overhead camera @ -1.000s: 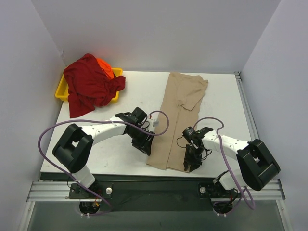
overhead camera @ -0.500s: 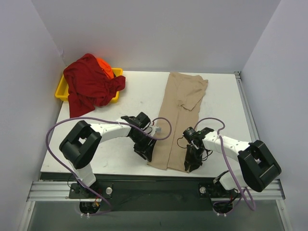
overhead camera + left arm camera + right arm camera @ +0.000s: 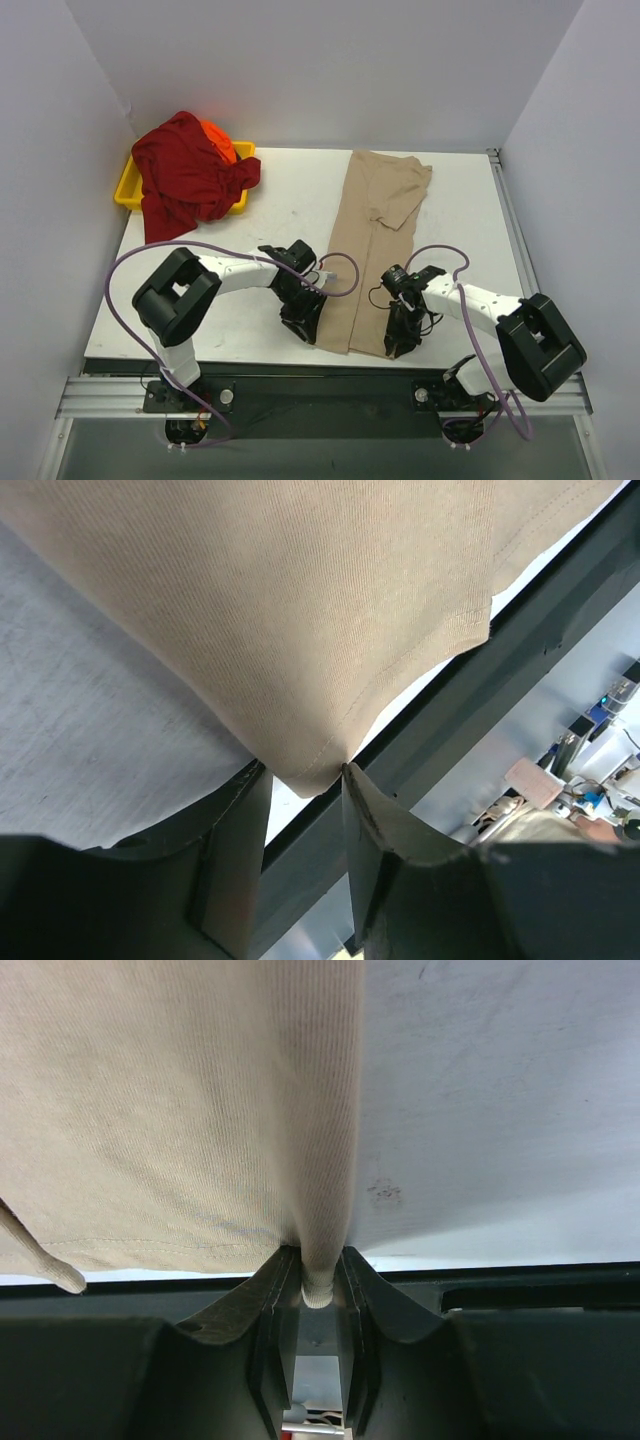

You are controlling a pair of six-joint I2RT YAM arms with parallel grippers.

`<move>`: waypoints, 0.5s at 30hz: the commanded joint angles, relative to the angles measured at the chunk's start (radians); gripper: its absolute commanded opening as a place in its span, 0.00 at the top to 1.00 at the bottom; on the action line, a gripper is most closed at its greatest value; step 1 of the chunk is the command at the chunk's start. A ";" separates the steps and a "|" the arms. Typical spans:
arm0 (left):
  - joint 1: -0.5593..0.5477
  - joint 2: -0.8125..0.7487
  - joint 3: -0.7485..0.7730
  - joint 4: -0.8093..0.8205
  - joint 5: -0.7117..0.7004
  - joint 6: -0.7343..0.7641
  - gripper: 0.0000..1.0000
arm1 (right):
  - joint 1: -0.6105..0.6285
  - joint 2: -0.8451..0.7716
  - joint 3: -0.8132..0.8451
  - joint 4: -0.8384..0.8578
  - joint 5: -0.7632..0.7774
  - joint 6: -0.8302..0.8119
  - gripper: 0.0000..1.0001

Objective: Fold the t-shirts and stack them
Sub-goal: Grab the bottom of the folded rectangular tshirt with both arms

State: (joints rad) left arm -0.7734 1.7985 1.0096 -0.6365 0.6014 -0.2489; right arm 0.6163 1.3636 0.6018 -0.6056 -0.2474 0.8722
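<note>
The tan t-shirt lies folded into a long strip from the table's back to its near edge. My left gripper is at its near-left corner. In the left wrist view the gripper is open, and the corner of the tan shirt sits between the fingertips. My right gripper is at the strip's near-right edge. In the right wrist view the gripper is shut on a raised fold of the tan shirt. The dark red t-shirt is draped over the tray, with the orange t-shirt peeking out behind it.
The yellow tray stands at the back left corner under the red and orange shirts. The table's near edge and a black rail run just beyond both grippers. Walls close in the left, back and right sides.
My left gripper has moved nearer and slightly right along the tan shirt's left edge to its near corner. The right gripper has hardly moved.
</note>
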 commanded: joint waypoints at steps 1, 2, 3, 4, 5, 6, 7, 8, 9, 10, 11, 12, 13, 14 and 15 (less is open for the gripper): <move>-0.009 0.019 0.007 0.024 0.006 -0.003 0.55 | 0.007 -0.021 -0.023 -0.068 0.060 0.021 0.80; -0.010 0.019 0.007 0.029 0.008 -0.006 0.56 | 0.007 -0.021 -0.023 -0.068 0.060 0.022 0.80; -0.012 0.021 0.007 0.032 0.008 -0.009 0.56 | 0.007 -0.024 -0.023 -0.068 0.062 0.024 0.80; -0.012 0.022 0.007 0.037 0.008 -0.016 0.56 | 0.007 -0.024 -0.025 -0.068 0.062 0.024 0.80; -0.013 0.022 0.007 0.043 0.009 -0.018 0.58 | 0.007 -0.026 -0.025 -0.068 0.062 0.025 0.80; -0.012 0.025 0.006 0.047 0.011 -0.023 0.59 | 0.007 -0.026 -0.023 -0.066 0.063 0.027 0.80; -0.012 0.027 0.006 0.050 0.009 -0.029 0.62 | 0.005 -0.026 -0.023 -0.068 0.065 0.028 0.80; -0.013 0.027 0.006 0.057 0.011 -0.032 0.65 | 0.008 -0.027 -0.025 -0.068 0.065 0.028 0.80; -0.013 0.032 0.004 0.060 0.014 -0.033 0.72 | 0.008 -0.029 -0.025 -0.068 0.065 0.030 0.81; -0.013 0.033 0.006 0.069 0.017 -0.038 0.78 | 0.008 -0.029 -0.023 -0.068 0.066 0.030 0.81; -0.015 0.036 0.003 0.072 0.023 -0.038 0.83 | 0.008 -0.029 -0.025 -0.068 0.066 0.030 0.82; -0.014 0.036 0.003 0.077 0.026 -0.041 0.90 | 0.010 -0.029 -0.025 -0.068 0.066 0.028 0.82; -0.013 0.036 0.000 0.084 0.029 -0.039 0.92 | 0.010 -0.029 -0.025 -0.068 0.066 0.028 0.84; -0.013 0.032 -0.003 0.086 0.026 -0.041 0.94 | 0.011 -0.031 -0.025 -0.069 0.063 0.028 0.87; -0.013 0.027 -0.005 0.084 0.021 -0.046 0.99 | 0.014 -0.031 -0.023 -0.069 0.062 0.028 0.90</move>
State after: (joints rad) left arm -0.7803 1.8297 1.0088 -0.6003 0.6174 -0.2928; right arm 0.6174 1.3506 0.5961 -0.6086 -0.2382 0.8894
